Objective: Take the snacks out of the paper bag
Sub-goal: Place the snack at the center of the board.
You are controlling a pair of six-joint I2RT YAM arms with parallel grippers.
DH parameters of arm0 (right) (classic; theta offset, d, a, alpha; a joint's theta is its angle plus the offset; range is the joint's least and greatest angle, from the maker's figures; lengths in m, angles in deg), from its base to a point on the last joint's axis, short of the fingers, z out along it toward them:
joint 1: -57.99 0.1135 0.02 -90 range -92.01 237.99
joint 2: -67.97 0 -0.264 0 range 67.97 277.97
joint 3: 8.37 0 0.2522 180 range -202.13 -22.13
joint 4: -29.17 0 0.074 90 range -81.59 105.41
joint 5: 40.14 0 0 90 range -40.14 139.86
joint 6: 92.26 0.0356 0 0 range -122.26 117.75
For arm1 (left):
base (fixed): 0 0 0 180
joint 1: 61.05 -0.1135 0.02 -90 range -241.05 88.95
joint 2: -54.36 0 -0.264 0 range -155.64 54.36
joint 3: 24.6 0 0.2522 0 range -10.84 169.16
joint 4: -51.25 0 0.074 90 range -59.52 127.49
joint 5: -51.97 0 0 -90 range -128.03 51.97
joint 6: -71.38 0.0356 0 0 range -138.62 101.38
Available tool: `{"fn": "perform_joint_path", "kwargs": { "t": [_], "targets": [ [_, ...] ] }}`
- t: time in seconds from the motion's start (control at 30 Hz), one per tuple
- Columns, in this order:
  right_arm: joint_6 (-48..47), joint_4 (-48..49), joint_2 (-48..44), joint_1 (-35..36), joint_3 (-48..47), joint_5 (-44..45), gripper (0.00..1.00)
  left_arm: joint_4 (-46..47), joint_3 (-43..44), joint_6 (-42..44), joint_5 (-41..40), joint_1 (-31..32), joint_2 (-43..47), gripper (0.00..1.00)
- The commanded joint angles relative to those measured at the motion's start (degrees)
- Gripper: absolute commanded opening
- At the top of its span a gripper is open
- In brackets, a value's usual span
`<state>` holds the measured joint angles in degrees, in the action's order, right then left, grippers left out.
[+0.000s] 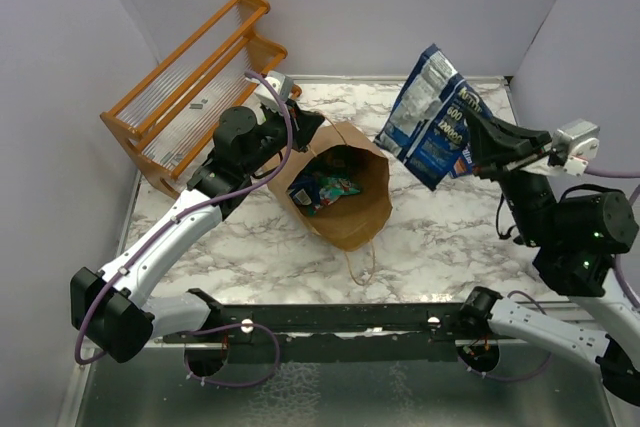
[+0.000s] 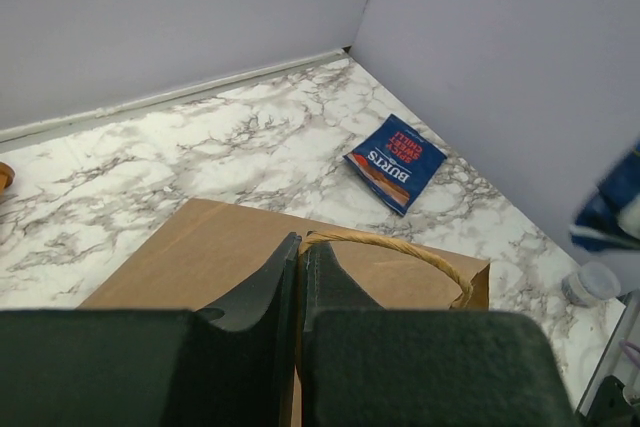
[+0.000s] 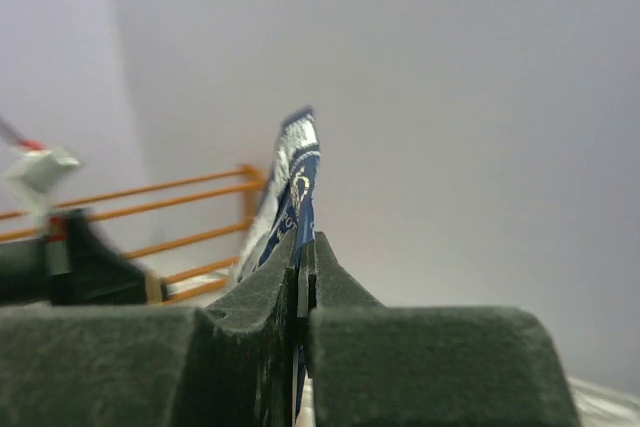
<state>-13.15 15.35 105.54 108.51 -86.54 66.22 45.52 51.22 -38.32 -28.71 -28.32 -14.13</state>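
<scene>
Against my matt black fingers (image 2: 255, 302), the paper bag (image 1: 352, 227) is dull creased brown kraft, the blue packets (image 1: 432, 117) glossy and crinkly, the table (image 1: 430, 237) smooth and marble-patterned, the rack (image 1: 190, 87) orange wood.

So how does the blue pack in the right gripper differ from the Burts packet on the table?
The held pack is aloft, clamped in the right gripper; the Burts packet lies flat on the table. The held pack has pale panels; the Burts packet has a red band. Both are dark blue, outside the paper bag.
</scene>
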Motion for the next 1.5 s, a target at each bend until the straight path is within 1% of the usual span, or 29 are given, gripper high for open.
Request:
{"fn": "perform_joint_path", "kwargs": {
  "t": [0.0, 0.1, 0.17, 0.2, 0.23, 0.27, 0.3, 0.33, 0.37, 0.4, 0.43, 0.47, 0.5, 0.53, 0.63, 0.77, 0.87, 0.97, 1.1, 1.23, 1.47],
  "targets": [
    [-16.3, 18.6, 4.3, 0.0, 7.1, 27.5, 0.02, 0.2, 1.3, 1.0, -1.8, 0.1, 1.1, 0.00],
    [-26.6, 35.5, 7.7, 0.0, 12.6, 34.4, 0.02, 0.0, 1.3, 1.2, -2.1, 0.1, 1.2, 0.00],
    [-31.7, 44.2, 10.9, -0.1, 14.8, 36.5, 0.02, -0.1, 1.4, 1.5, -2.4, 0.2, 1.2, 0.00],
    [-36.0, 49.1, 12.6, -0.2, 16.2, 36.9, 0.02, -0.1, 1.4, 1.6, -2.6, 0.2, 1.2, 0.00],
    [-38.7, 55.3, 14.3, -0.6, 17.8, 37.2, 0.02, -0.2, 1.4, 1.8, -2.7, 0.1, 1.3, 0.00],
    [-40.1, 61.1, 16.2, -1.4, 18.9, 37.1, 0.02, -0.3, 1.4, 1.8, -2.8, 0.2, 1.3, 0.00],
    [-38.9, 62.0, 18.1, -3.2, 19.3, 37.2, 0.02, -0.2, 1.4, 1.9, -2.8, 0.2, 1.2, 0.00],
    [-35.5, 58.7, 19.7, -5.5, 18.9, 37.4, 0.02, -0.2, 1.4, 1.9, -2.8, 0.2, 1.2, 0.00],
    [-28.9, 52.9, 21.2, -8.2, 18.0, 37.1, 0.02, -0.3, 1.4, 1.9, -2.7, 0.1, 1.2, 0.00],
    [-21.3, 44.2, 22.5, -11.6, 17.0, 35.8, 0.02, -0.3, 1.5, 1.8, -2.7, 0.2, 1.2, 0.00],
    [-11.9, 35.6, 23.5, -15.0, 16.2, 33.4, 0.02, -0.3, 1.5, 1.8, -2.6, 0.2, 1.2, 0.00],
    [-3.4, 29.1, 24.6, -18.6, 15.7, 29.8, 0.02, -0.3, 1.5, 1.7, -2.4, 0.2, 1.1, 0.00],
    [2.7, 25.7, 25.6, -21.5, 15.9, 26.8, 0.02, -0.2, 1.4, 1.6, -2.3, 0.1, 1.2, 0.00],
    [7.7, 24.4, 26.6, -24.1, 16.6, 24.0, 0.02, -0.1, 1.4, 1.5, -2.2, 0.2, 1.1, 0.00],
    [17.3, 24.6, 30.9, -29.3, 18.6, 16.6, 0.02, -0.1, 1.5, 1.3, -1.8, 0.2, 0.8, 0.00],
    [27.8, 21.1, 38.0, -33.0, 16.4, 9.5, 0.02, -0.1, 1.5, 1.3, -1.7, 0.2, 0.8, 0.00],
    [33.8, 20.5, 41.9, -34.9, 15.4, 2.8, 0.02, -0.3, 1.6, 1.5, -1.9, 0.2, 0.8, 0.00],
    [36.8, 21.6, 43.8, -35.2, 15.1, -3.0, 0.02, -0.5, 1.6, 1.7, -2.1, 0.2, 0.8, 0.00],
    [38.8, 24.3, 45.2, -36.8, 16.1, -4.8, 0.02, -0.6, 1.8, 1.9, -2.1, 0.2, 0.9, 0.00],
    [43.0, 26.2, 46.8, -43.7, 18.6, -8.2, 0.02, -0.5, 1.8, 1.6, -1.9, 0.2, 0.9, 0.00],
    [42.2, 31.4, 53.6, -54.7, 21.1, -11.2, 0.02, -0.4, 1.7, 1.4, -1.7, 0.2, 0.8, 0.00]
  ]
}}
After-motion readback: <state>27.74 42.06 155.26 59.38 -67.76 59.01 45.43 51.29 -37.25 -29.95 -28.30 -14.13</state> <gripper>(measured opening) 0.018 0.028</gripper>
